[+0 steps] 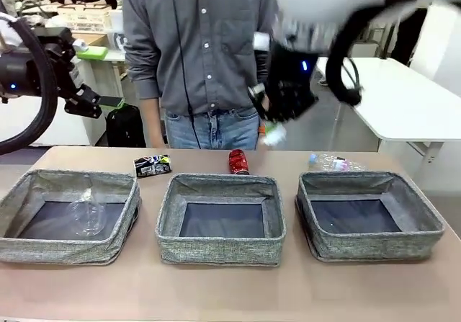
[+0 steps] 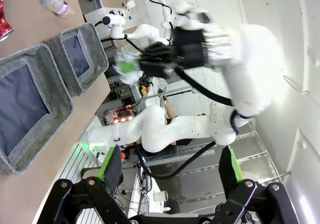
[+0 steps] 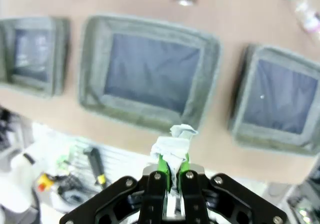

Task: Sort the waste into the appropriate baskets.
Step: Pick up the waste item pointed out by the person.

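The right hand (image 3: pixel 173 170) pinched the crumpled white paper ball (image 3: pixel 172 144) high over the bench (image 1: pixel 230 286). The middle basket (image 3: pixel 150 115) lay just beyond its fingertips. The left hand (image 2: pixel 169 164) was spread, farther off.

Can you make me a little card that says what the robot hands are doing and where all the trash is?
Left gripper: open, holding nothing, raised
Right gripper: shut on crumpled white paper ball, high over the table
Left basket: clear plastic cup inside
Middle basket: dark bottom showing
Right basket: dark bottom showing
Table, behind baskets: crushed black printed can, crushed red can, clear plastic bottle
Person: standing at far side
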`<state>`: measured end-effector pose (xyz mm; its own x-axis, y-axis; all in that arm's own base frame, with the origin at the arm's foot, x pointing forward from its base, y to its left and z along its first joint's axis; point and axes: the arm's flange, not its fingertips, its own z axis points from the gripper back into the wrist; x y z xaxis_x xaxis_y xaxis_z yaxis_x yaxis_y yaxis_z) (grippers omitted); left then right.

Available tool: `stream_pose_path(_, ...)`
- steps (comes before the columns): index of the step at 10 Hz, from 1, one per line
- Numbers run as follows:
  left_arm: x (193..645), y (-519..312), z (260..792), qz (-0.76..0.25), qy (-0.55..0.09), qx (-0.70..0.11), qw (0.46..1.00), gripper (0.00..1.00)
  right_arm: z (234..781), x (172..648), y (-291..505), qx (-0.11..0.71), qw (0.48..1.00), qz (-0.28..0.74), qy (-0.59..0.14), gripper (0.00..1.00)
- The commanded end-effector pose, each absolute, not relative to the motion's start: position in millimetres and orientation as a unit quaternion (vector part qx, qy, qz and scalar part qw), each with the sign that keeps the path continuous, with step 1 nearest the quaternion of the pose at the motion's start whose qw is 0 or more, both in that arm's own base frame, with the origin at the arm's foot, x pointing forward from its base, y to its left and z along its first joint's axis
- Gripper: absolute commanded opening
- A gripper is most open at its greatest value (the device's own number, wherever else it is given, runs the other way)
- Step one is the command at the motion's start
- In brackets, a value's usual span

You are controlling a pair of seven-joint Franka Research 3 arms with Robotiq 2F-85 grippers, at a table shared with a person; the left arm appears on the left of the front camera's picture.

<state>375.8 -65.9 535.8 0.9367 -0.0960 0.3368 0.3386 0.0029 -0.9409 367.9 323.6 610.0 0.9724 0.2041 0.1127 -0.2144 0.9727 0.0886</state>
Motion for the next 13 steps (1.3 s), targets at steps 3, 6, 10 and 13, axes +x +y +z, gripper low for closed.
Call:
stream_pose_path(3, 373.8, -68.4, 540.5, -0.148, -0.088, -0.695, 0.698, 0.99, 690.3, 340.0, 429.2, -0.037, 0.999, 0.023, -0.007, 0.07)
stream_pose_path(6, 373.8, -68.4, 540.5, -0.148, -0.088, -0.695, 0.698, 0.99, 731.4, 304.3, 427.3, -0.038, 0.999, 0.024, -0.023, 0.07)
stream_pose_path(10, 373.8, -68.4, 540.5, -0.148, -0.088, -0.695, 0.698, 0.99, 784.4, 282.8, 420.1, -0.041, 0.997, -0.005, -0.07, 0.07)
stream_pose_path(13, 373.8, -68.4, 540.5, -0.148, -0.088, -0.695, 0.698, 0.99, 797.1, 281.2, 412.6, -0.03, 0.995, -0.017, -0.095, 0.07)
